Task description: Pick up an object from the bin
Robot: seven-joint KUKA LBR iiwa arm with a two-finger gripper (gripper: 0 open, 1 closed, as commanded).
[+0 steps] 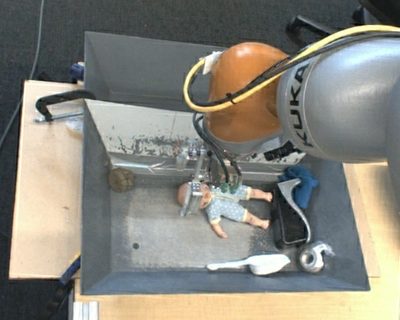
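1. A grey metal bin (93,197) is seen from above, with a few small things lying apart on its floor.
2. The silver robot arm (352,97) reaches in from the right. An orange cover (241,91) sits at its wrist, and a yellow cable (191,88) loops round that cover.
3. The gripper (209,183) hangs below the orange cover, near the middle of the bin and close to the back wall. It is down at the head and shoulders of a small baby doll (234,209).
4. The doll lies flat on the floor at the bin's centre, head to the left and bare legs to the right. It wears a pale blue dotted dress. The gripper's metal parts cover part of its head.
5. It cannot be told whether the gripper is spread or clenched, or whether it grasps the doll.
6. A brown round lump (121,179) lies well apart to the left, against the back wall.
7. A white plastic spoon (254,265) lies near the front wall, below the doll.
8. A black object with a white rim (289,219) lies just right of the doll's legs, with a blue object (301,180) behind it.
9. A small silver metal piece (312,257) lies in the front right corner, just beside the spoon's bowl.
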